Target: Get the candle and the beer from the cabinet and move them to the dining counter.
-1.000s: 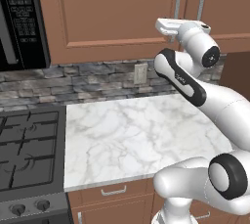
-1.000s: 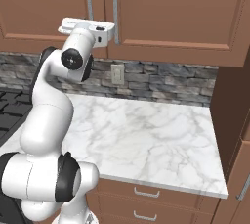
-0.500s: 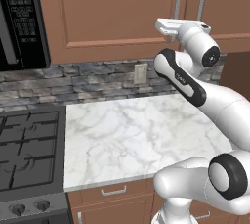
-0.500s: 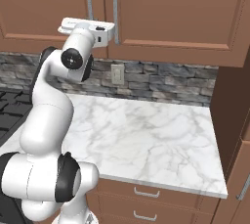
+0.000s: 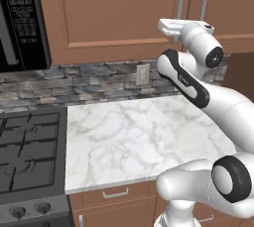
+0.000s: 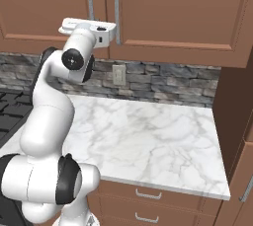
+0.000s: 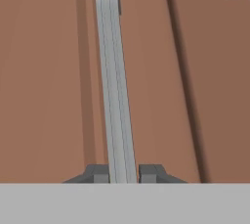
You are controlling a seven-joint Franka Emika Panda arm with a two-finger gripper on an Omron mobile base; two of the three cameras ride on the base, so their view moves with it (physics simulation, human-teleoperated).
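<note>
1. The brown wooden wall cabinet [image 5: 124,13] with panelled doors hangs above the white marble counter [image 5: 144,137]; its doors are shut.
2. Two long silver bar handles [image 6: 116,10] stand upright side by side where the two doors meet.
3. The white arm's fingers [image 7: 123,173] are closed on one silver bar handle [image 7: 116,91]; in the hand view the two dark tips press its lower end from either side.
4. In the left base view the hand [image 5: 186,27] sits against the cabinet front at the foot of the handles; which of the two it holds cannot be told from there.
5. A grey stone backsplash [image 5: 84,80] with a pale wall socket [image 5: 143,74] runs behind the counter.
6. A black gas hob [image 5: 27,151] lies left of the counter, with a black microwave [image 5: 20,18] above it.
</note>
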